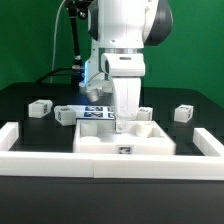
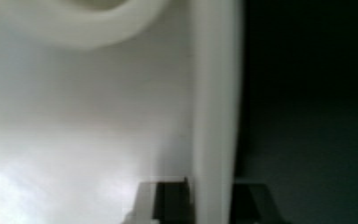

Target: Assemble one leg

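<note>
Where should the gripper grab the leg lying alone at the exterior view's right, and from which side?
Likely from straight above, closing across the middle of the leg. It sits low and alone on the table, clear of the square panel, so there is room on both sides of it.

Ext view bright & sharp; wrist view v blurry, one side dark

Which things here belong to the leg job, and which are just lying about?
Job: the pincer; the white square panel under it; the loose legs, two at the exterior view's left, two at its right.
Lying about: the marker board; the white rail in front.
</note>
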